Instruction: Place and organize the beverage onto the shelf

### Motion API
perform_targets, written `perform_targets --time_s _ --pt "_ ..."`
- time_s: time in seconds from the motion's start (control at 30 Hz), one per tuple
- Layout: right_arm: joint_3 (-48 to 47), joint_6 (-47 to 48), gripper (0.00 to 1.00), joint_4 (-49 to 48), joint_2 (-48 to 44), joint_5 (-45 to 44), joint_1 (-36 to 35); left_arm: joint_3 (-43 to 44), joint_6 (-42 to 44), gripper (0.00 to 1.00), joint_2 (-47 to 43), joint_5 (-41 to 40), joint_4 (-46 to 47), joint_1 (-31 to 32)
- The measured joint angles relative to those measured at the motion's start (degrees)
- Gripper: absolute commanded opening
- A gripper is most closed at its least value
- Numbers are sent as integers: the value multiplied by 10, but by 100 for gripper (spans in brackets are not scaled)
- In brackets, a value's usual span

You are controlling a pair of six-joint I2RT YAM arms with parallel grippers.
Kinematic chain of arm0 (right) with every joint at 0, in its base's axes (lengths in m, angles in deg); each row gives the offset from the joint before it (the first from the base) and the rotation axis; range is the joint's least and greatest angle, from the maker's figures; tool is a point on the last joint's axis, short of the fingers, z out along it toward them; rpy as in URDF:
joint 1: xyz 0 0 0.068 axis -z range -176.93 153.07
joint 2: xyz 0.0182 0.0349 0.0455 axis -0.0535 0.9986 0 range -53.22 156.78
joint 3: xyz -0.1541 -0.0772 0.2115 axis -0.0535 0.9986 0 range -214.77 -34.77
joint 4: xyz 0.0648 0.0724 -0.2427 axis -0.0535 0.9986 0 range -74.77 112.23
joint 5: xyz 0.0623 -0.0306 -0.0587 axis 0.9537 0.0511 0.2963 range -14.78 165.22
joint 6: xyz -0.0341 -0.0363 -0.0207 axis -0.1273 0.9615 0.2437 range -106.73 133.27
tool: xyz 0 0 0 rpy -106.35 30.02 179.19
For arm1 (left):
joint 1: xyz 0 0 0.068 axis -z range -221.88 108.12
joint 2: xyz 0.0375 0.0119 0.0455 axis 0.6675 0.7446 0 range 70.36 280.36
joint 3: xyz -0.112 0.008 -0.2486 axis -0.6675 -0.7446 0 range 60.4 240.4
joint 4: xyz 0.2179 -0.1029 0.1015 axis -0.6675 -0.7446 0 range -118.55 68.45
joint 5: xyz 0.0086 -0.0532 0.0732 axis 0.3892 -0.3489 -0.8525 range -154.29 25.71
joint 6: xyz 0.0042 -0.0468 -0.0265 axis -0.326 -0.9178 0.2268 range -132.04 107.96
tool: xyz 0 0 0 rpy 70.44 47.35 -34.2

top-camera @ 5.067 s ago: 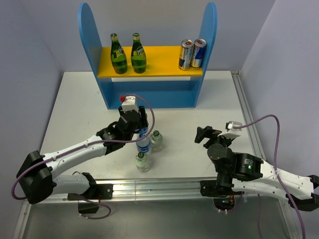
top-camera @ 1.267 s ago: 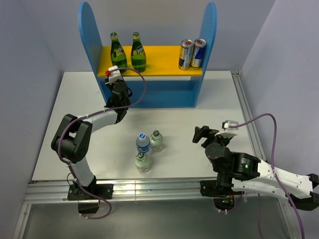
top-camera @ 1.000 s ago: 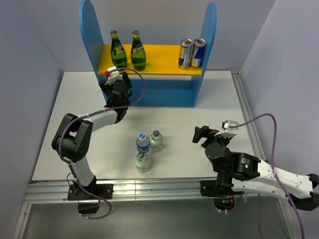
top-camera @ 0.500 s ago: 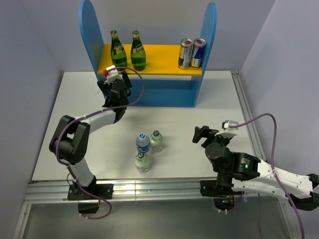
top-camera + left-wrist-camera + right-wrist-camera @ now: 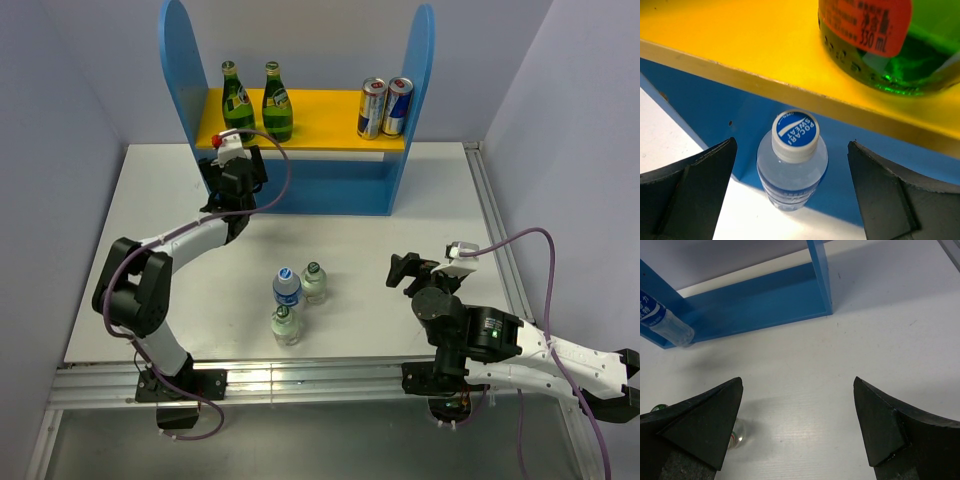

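The shelf [image 5: 300, 192] stands at the back of the table, its yellow board [image 5: 740, 45] holding two green bottles [image 5: 238, 102] [image 5: 277, 100] and two cans [image 5: 373, 110] [image 5: 399, 105]. A clear blue-capped bottle [image 5: 792, 167] stands upright under that board at the left end of the lower tier, also seen as the bottle [image 5: 665, 320]. My left gripper [image 5: 792, 144] [image 5: 233, 165] is open around it, both fingers well apart from it. Three small bottles [image 5: 287, 288] [image 5: 315, 283] [image 5: 286, 325] stand mid-table. My right gripper [image 5: 407, 270] [image 5: 798, 382] hangs open and empty over the table.
The shelf's blue side panels [image 5: 176, 70] [image 5: 420, 70] rise tall on both sides. One green bottle's base [image 5: 890, 50] sits just above my left gripper. A clear bottle [image 5: 736, 434] stands by my right gripper's left finger. Grey walls close in left and right.
The left arm went from the mid-table bottles to the shelf's lower left corner. Over the last second its jaws spread off the blue-capped bottle and its elbow swung left. The right arm stayed still.
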Motion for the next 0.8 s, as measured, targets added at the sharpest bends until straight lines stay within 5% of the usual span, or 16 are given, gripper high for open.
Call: perform_targets --time_s 0.43,0.8 --pt "7 -2 98 1 -6 0 0 -2 -11 100 -14 29 -63 0" --pt "7 -4 98 1 -7 0 0 -95 -51 91 -108 45 -97 2"
